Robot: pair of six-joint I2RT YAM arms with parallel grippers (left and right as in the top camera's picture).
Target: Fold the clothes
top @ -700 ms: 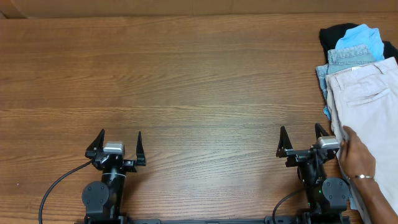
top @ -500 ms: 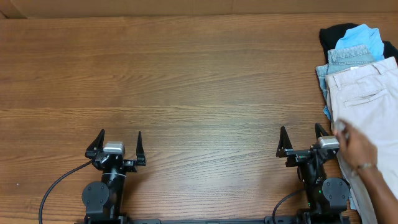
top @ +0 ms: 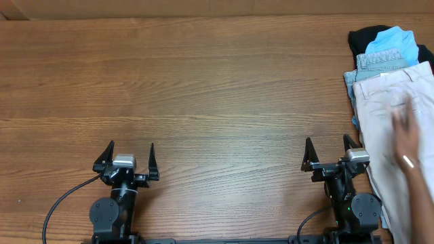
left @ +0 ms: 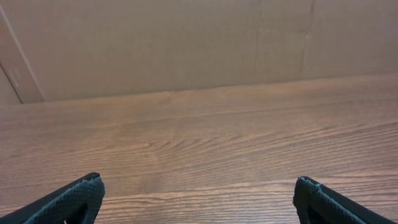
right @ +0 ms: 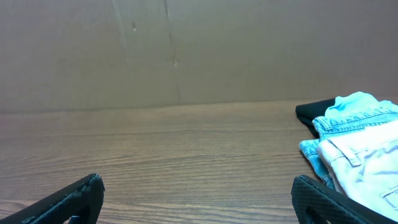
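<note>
Progress: we judge the task not yet begun. The clothes [top: 390, 81] sit in 1 overlapping heap at the table's [top: 217, 88] far right edge, well apart from the left arm and just beside the right one. No garment lies spread in the open area ahead of the arms.

Count of garments: 4.
- 1 pair of beige shorts [top: 383, 108], uppermost and nearest the robot, waistband toward the far side.
- 1 pair of denim shorts [top: 381, 62], partly under the beige pair.
- 1 sky-blue garment [top: 395, 38], beyond the denim.
- 1 black garment [top: 361, 37], lowest, at the far end of the heap.

Count of end effectors: 2. The left gripper [top: 131, 146] stands with jaws spread wide and nothing between them, over bare wood. The right gripper [top: 327, 141] is likewise spread and empty, touching no cloth.

Other: 1 person's hand [top: 405, 132], blurred, lies over the beige shorts.

Remaining, in our judgement: all 4 garments are yet to be drawn out, flattened and folded.
</note>
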